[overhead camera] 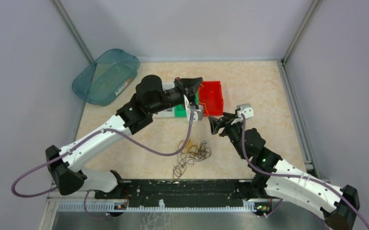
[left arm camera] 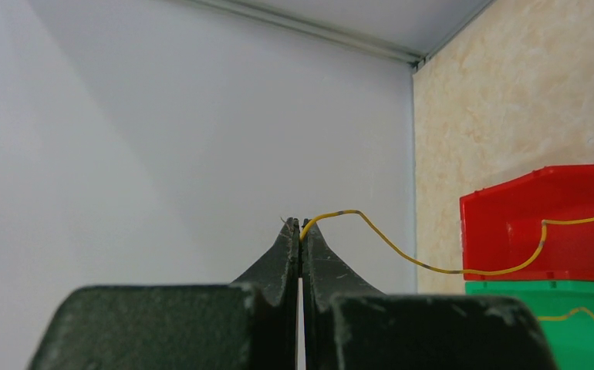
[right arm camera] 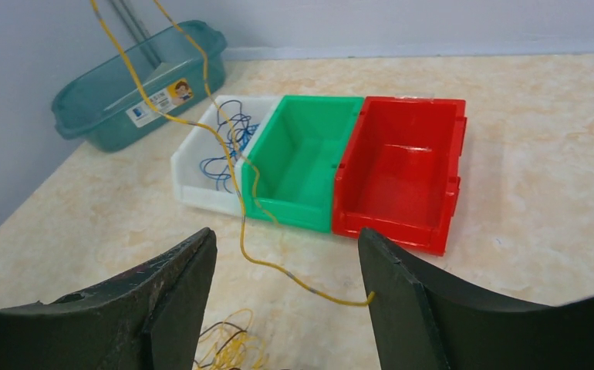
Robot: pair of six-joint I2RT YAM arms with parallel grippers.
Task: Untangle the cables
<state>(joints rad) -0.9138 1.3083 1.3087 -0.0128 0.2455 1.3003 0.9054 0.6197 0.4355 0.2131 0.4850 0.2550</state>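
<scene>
My left end effector (left arm camera: 301, 225) was clamped shut on a yellow cable (left arm camera: 402, 258), high above the tangle (overhead camera: 192, 155) so the strand hung free, while my right end effector (right arm camera: 286, 235) gaped wide open and empty near its loose end.

The yellow wire (left arm camera: 402, 254) crossing the right of the left wrist view carries short grey bands. In the right wrist view stand a white bin (right arm camera: 194, 194), a green bin (right arm camera: 290, 212) and a red bin (right arm camera: 390, 223); blue wires (right arm camera: 215, 168) lie in the white one. The tub (right arm camera: 101, 116) at upper left is see-through teal (its label (right arm camera: 159, 100) white and yellow). The tangle (overhead camera: 194, 152) at lower centre of the top view mixes dark brown and yellow. The table (right arm camera: 541, 193) is beige, marbled.
</scene>
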